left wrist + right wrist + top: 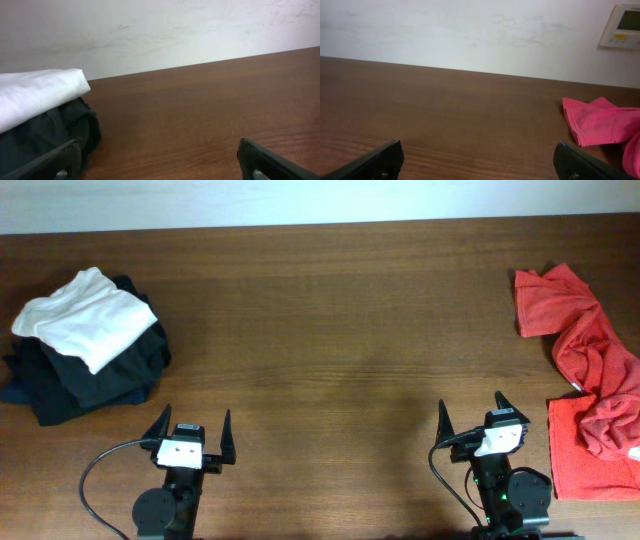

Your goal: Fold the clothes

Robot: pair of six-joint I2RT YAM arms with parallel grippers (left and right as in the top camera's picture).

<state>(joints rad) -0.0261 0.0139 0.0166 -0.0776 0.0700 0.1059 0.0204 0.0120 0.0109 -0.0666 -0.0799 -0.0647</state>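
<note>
Left: white shirt (pixel 88 322) on black pile (pixel 95 385) looks folded; right: red clothes (pixel 597 385) crumpled, tbd; left gripper (pixel 193 426) & right gripper (pixel 471 408) wide open, empty

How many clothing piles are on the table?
2. One stack at far left, white garment on black ones; one loose red heap at far right. Garments inside each may be hidden.

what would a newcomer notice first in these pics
The crumpled red clothes sprawled at the right edge of the table catch the eye first. Opposite, at the left, a white garment sits folded atop a dark pile. At the near edge the left pincer and right pincer stand open and empty.
</note>
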